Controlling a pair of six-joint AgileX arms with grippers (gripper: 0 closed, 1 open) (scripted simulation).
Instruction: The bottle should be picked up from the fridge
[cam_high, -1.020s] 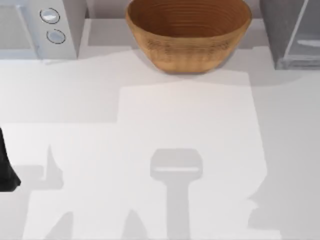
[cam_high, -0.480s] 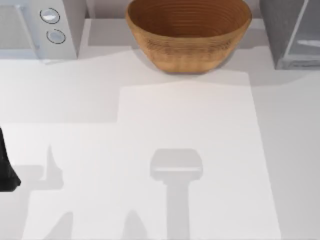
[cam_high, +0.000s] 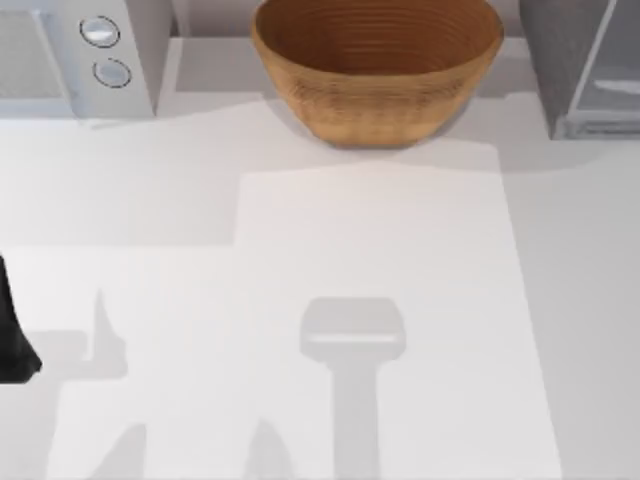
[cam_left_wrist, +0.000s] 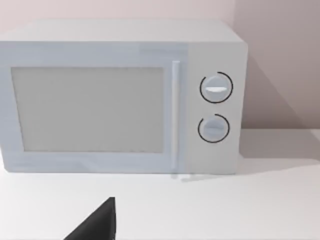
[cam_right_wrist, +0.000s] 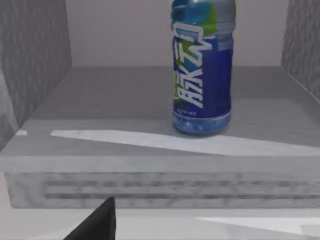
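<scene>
One bottle (cam_right_wrist: 202, 70) stands upright on the fridge (cam_high: 580, 70) floor at our table's two o'clock corner, open-fronted so our right gripper (cam_right_wrist: 95, 222) can reach in; whether its fingers are apart, we cannot tell. Left arm (cam_high: 12, 330) parks at nine o'clock.

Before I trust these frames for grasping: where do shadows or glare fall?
Top view: grey arm shadows lie on the table. Right wrist view: pale glare streaks cross the fridge floor below the upright bottle. Left wrist view: the microwave is evenly lit.

Blue-labelled bottle (cam_right_wrist: 202, 75) in a grey speckled fridge (cam_right_wrist: 150, 170).
</scene>
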